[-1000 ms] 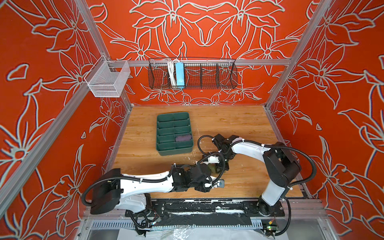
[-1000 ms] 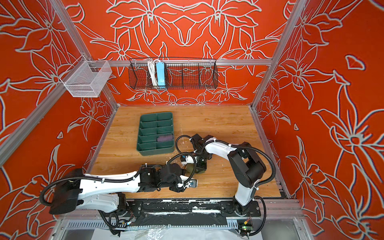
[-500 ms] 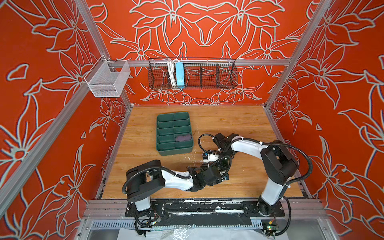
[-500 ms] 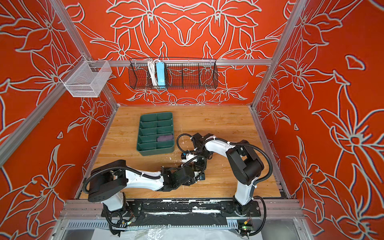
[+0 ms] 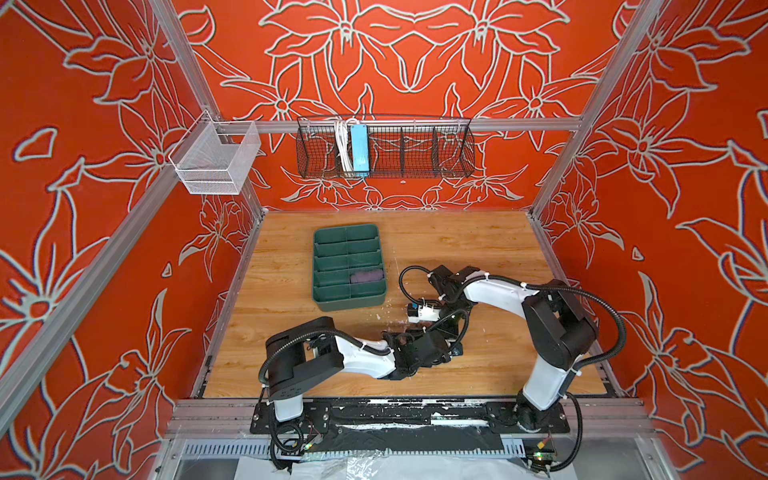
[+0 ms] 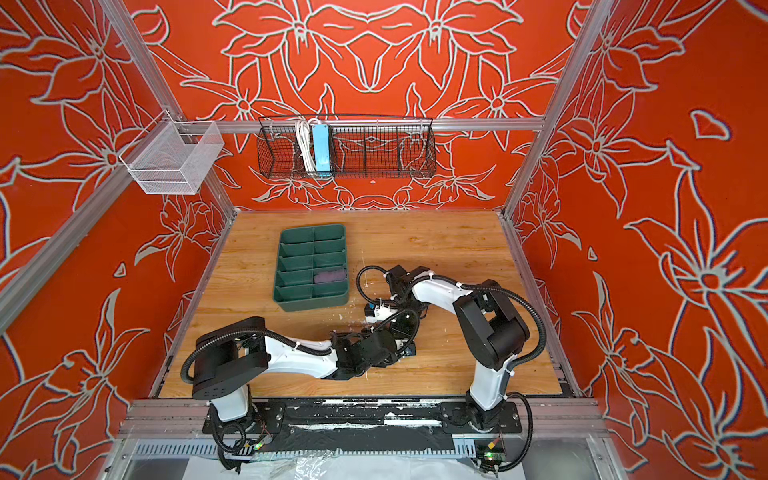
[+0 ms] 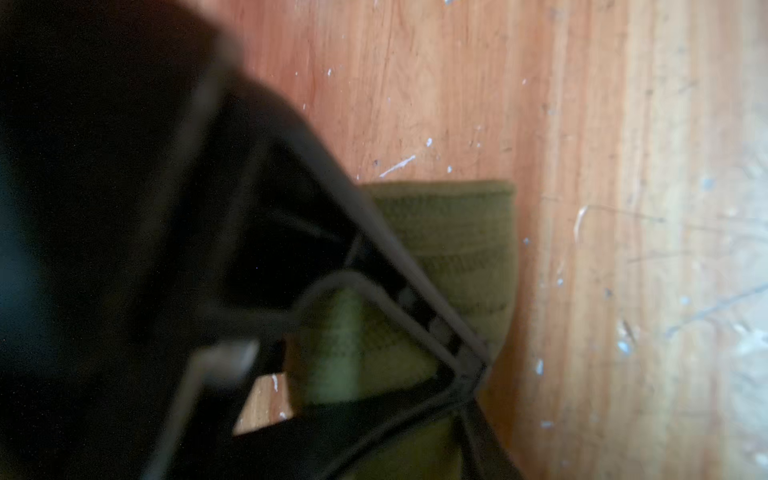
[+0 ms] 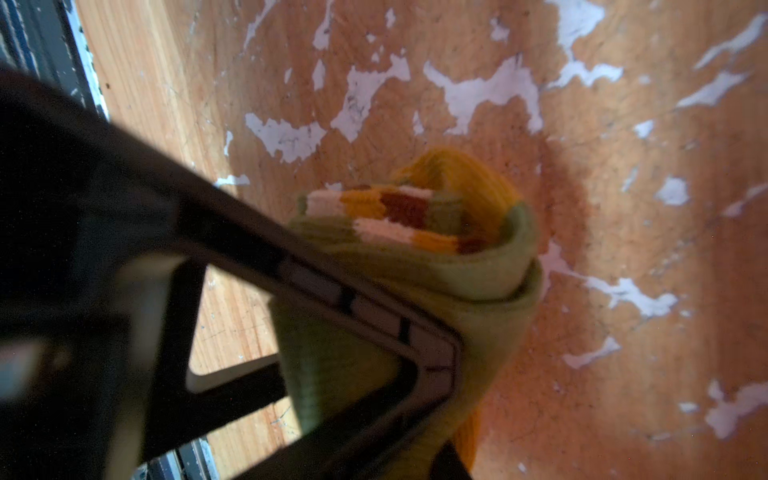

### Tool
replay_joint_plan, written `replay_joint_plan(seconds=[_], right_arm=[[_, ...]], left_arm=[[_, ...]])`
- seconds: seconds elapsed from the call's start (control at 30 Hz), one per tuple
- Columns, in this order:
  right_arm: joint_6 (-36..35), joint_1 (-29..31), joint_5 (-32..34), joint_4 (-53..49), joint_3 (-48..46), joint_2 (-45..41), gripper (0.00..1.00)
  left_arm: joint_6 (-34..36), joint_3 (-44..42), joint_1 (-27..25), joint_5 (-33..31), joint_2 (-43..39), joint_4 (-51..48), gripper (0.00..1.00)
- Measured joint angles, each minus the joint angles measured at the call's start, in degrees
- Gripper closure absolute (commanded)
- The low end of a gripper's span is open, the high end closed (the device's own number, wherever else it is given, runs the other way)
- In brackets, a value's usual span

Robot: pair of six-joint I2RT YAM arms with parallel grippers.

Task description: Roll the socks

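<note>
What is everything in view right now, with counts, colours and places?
table: 1, scuffed wood, floor of the red-walled cell
tray: 1, dark green, divided, on the table left of centre
purple sock: 1, rolled, in the tray's right-hand compartment, second row from the near end
olive sock: 1, mustard toe, cream-brown stripes, partly rolled, near the table's middle, hidden under the arms in both top views
wire basket: 1, black, on the back rail
power strip: 1, blue, in the wire basket
cable: 1, white, beside the power strip
mesh basket: 1, white, on the left rail
left gripper: at the olive sock, grip unclear
right gripper: jaws shut on the olive sock
</note>
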Motion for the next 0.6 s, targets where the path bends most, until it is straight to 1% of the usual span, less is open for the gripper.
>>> replay_joint_plan(seconds=[0.03,0.1,0.2,0.23,0.33,0.4,0.5,0.6], right_arm=[[0.00,-0.04,-0.11,0.26,-0.28,-0.26,1.00],[-0.02,-0.39,-0.44,0.83,-1.14,-0.92,1.00],[0.11,-0.94,-0.92,1.38,-2.01,-1.51,1.00],[0.26,-1.14,-1.14,1.62,-2.23,-1.68,0.97],[2.16,-1.97,-2.03,4.07,-4.37,-3.48,0.65],[4.11,-2.62,-2.49,7.08,-7.52,-6.86,0.50],[6.23,-3.89,-0.59,13.31,-12.87,-14.80,0.40],[7.48,-4.50,2.23,16.74,-17.20,-23.37,0.34]], left_arm=[[0.07,0.26,-0.04,0.02,0.07,-0.44,0.85],[0.26,0.94,-0.20,0.07,0.28,-1.42,1.00],[0.24,1.75,-0.42,0.22,0.63,-2.49,1.00],[0.24,1.95,-0.44,0.26,0.70,-2.86,1.00],[1.29,2.34,-0.50,0.44,0.74,-3.56,1.00],[0.87,2.32,-0.57,0.96,0.74,-3.87,1.00],[0.07,1.79,-0.79,2.36,-0.26,-3.76,1.00],[0.00,1.25,-1.22,3.85,-1.81,-3.50,1.00]])
